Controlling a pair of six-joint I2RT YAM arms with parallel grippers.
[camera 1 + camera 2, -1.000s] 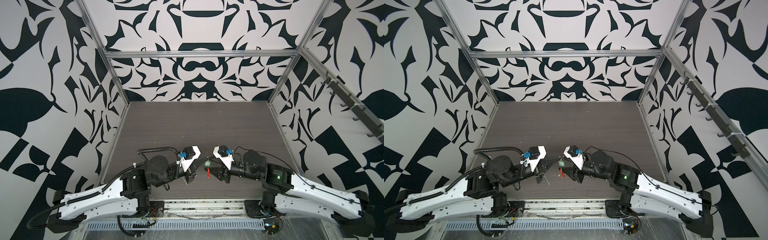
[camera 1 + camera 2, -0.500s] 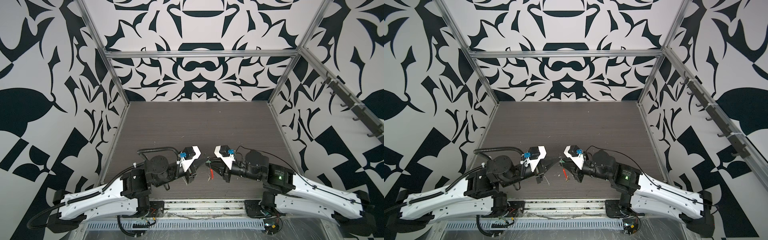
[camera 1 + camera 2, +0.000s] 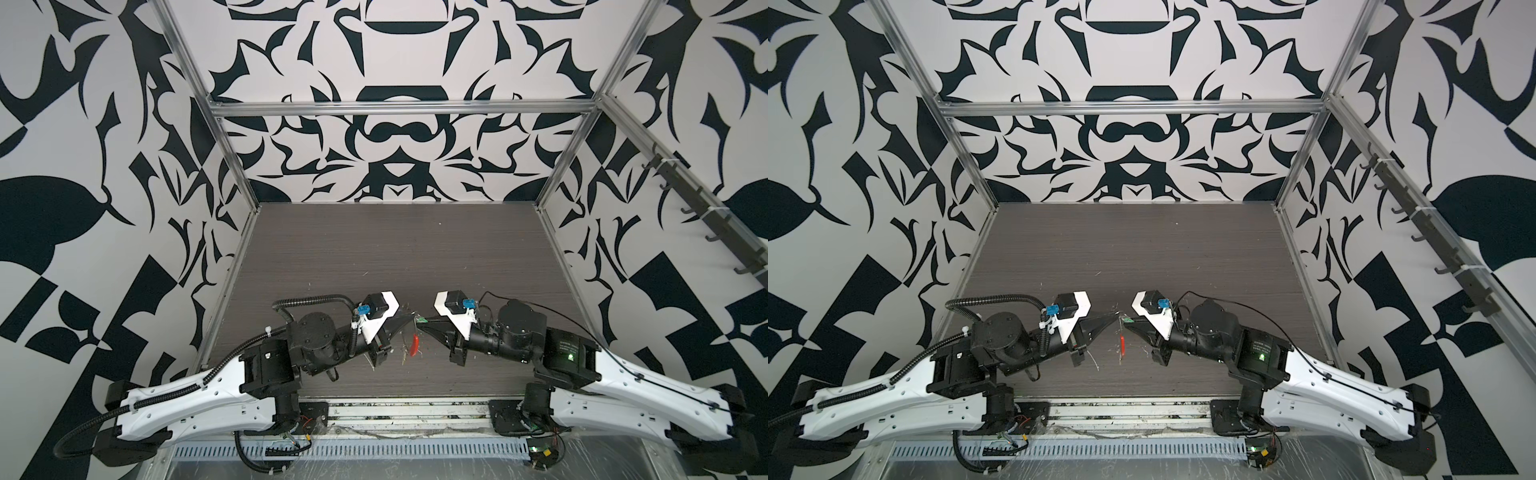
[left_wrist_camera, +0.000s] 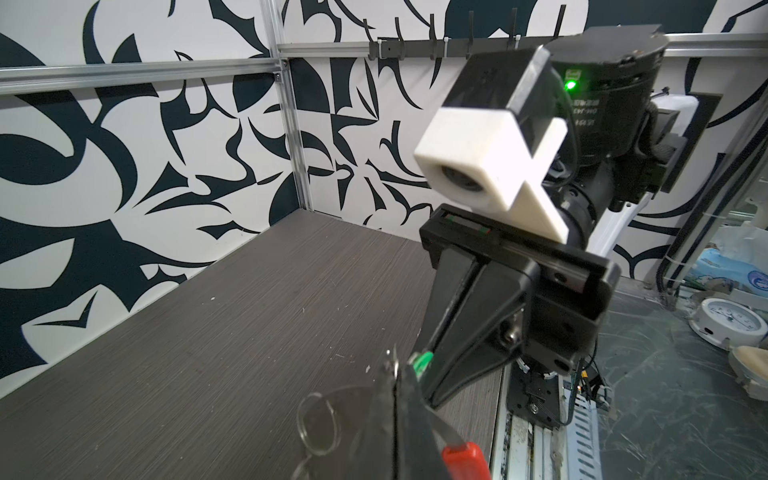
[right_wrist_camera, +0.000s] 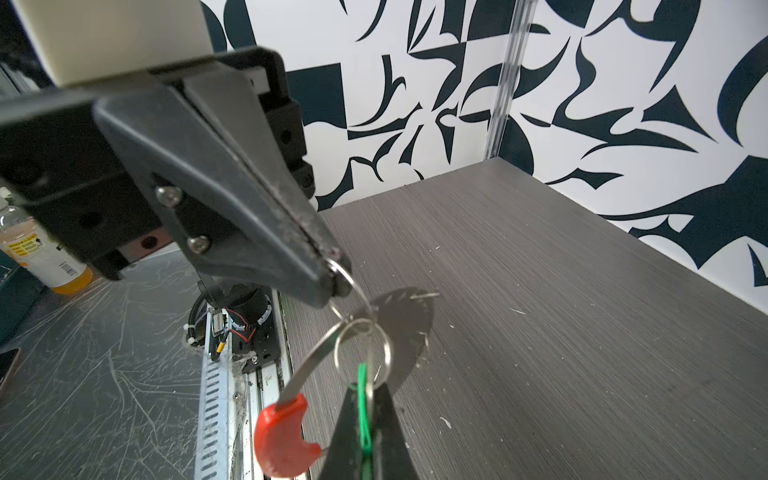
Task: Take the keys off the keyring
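While the keyring (image 5: 311, 359) is suspended between the two grippers, it is carried clear of the grey tabletop (image 5: 540, 332), above its near middle, as is shown in both top views. The left gripper (image 5: 334, 280) is closed, with its fingertips pinched on the thin grey wire of the hoop. The right gripper (image 5: 368, 392) is likewise closed, with its fingers clamped flat on the green tag (image 5: 364, 409) of one key. The tag is joined to the hoop through a small split ring (image 5: 389, 349). The red plastic section (image 5: 280, 436) hangs low, just beside the right fingers. Neither the yellow-tagged key nor any key blade can be made out.

The assembly is judged to be light. The hoop is thin and is expected to flex and swing when pulled, and a pinch on the bare wire is likely to slip or rotate. A firmer hold is probably offered by the thicker red section. The green tag appears to be thin, flat plastic. It should be gripped across its faces, close to the split ring, so that the ring can be drawn along the hoop toward its opening. Sharp pulls should be avoided, since the tag could slip from the fingers.
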